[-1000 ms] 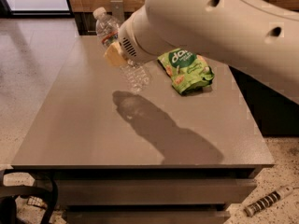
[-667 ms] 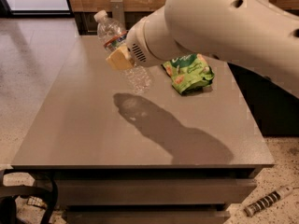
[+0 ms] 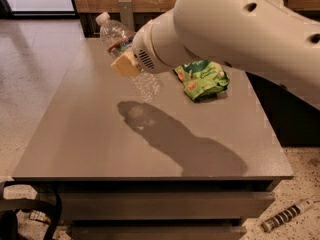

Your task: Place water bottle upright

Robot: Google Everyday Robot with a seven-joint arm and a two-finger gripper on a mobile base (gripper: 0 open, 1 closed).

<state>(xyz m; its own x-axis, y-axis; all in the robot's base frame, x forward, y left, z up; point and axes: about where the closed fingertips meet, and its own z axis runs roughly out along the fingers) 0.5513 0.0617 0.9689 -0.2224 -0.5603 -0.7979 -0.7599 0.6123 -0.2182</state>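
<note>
The water bottle (image 3: 119, 41) is a clear ribbed plastic bottle with a white cap and a red-banded label. It hangs tilted above the grey table (image 3: 90, 134), cap up and to the left, base down and to the right. My gripper (image 3: 126, 63) is shut on the water bottle around its middle, a yellowish finger pad showing on the near side. The big white arm covers the rest of the gripper. The bottle's shadow falls on the tabletop below it.
A green snack bag (image 3: 202, 79) lies on the table at the right rear. A wooden wall and a dark gap run behind the table. A ribbed cylindrical object (image 3: 285, 216) lies on the speckled floor at bottom right. Part of a black chair shows at bottom left.
The arm has barely moved. The bottle stays tilted in the grip, above the table.
</note>
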